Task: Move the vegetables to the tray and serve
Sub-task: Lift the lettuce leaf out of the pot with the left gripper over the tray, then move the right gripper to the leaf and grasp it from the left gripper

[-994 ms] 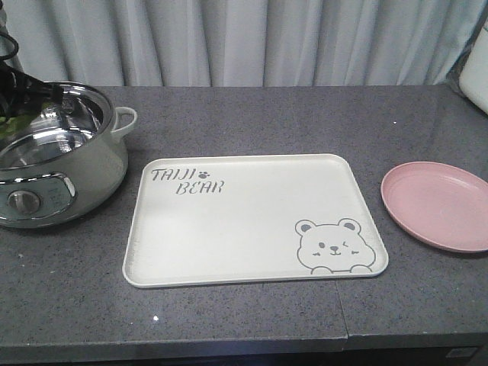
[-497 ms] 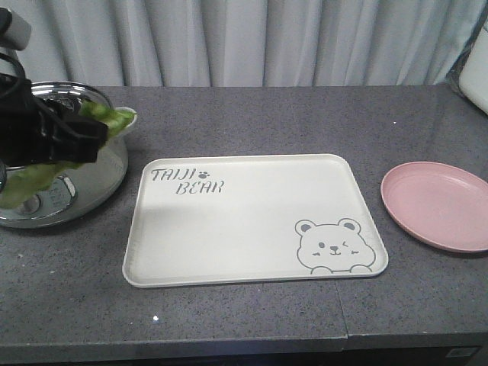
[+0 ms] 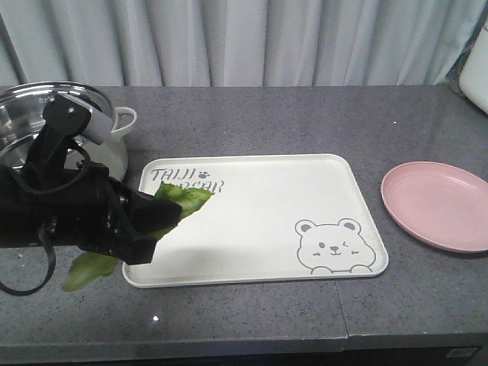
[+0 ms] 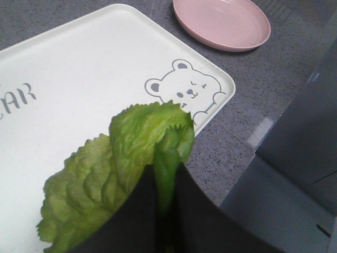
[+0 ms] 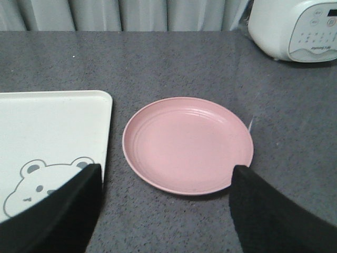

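My left gripper (image 3: 166, 219) is shut on the vegetables, a ruffled green lettuce leaf (image 3: 185, 198). It holds the leaf above the left part of the cream-white tray (image 3: 259, 221) with the bear drawing. In the left wrist view the leaf (image 4: 131, 153) is pinched between the two black fingers of the left gripper (image 4: 166, 169) and hangs over the tray (image 4: 79, 79). One end of the leaf (image 3: 88, 271) droops past the tray's front left corner. My right gripper (image 5: 163, 171) is open and holds nothing, facing the pink plate (image 5: 187, 145) from in front of it.
A steel electric pot (image 3: 46, 114) with a white handle stands at the back left, partly behind my left arm. The pink plate (image 3: 438, 202) lies right of the tray. A white rice cooker (image 5: 292, 26) stands at the back right. The counter's front edge runs close below the tray.
My left arm has swung from the pot toward the right and front, carrying the lettuce leaf, which now hangs over the tray's left side. Tray and plate have not moved.
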Controlling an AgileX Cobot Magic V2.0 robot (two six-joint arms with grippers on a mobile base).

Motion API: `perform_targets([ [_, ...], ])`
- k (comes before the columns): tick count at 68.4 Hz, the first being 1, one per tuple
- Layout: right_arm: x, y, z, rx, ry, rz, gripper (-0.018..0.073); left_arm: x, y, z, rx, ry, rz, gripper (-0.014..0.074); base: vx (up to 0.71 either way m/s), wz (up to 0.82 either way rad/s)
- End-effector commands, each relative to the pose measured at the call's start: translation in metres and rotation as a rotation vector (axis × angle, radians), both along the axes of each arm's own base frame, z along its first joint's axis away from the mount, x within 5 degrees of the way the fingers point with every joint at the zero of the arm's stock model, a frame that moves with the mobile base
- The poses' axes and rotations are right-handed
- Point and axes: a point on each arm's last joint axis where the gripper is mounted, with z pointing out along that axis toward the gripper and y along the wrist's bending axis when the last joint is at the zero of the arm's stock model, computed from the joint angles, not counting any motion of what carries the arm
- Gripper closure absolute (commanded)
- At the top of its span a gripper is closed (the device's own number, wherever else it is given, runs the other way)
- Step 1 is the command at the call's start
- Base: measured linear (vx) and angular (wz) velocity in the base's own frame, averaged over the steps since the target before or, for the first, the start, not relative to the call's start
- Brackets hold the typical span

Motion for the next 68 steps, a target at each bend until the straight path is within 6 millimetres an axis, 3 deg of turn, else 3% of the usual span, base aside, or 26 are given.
perform_targets([
  [1,0.002,0.002,0.011,0.011,-0.044,0.016,0.0070,-0.004,-0.004,0.017,-0.084,-0.048,0.003,0.0603,0.00,0.00],
  [11,0.008,0.008,-0.001,0.043,0.085,0.076,0.0070,-0.007,-0.008,0.020,-0.132,-0.045,-0.025,0.0603,0.00,0.00],
  [32,0.046,0.037,-0.027,0.164,0.300,0.391,0.0070,-0.011,-0.013,0.024,-0.228,0.013,-0.056,0.0603,0.00,0.00],
  [48,0.074,0.059,-0.034,0.306,0.268,0.626,0.0070,-0.005,-0.021,0.016,-0.282,0.094,-0.087,0.0603,0.00,0.00],
  [68,0.093,0.076,-0.034,0.449,0.141,0.855,0.0074,0.000,-0.027,0.005,-0.287,0.156,-0.129,0.0603,0.00,0.00],
])
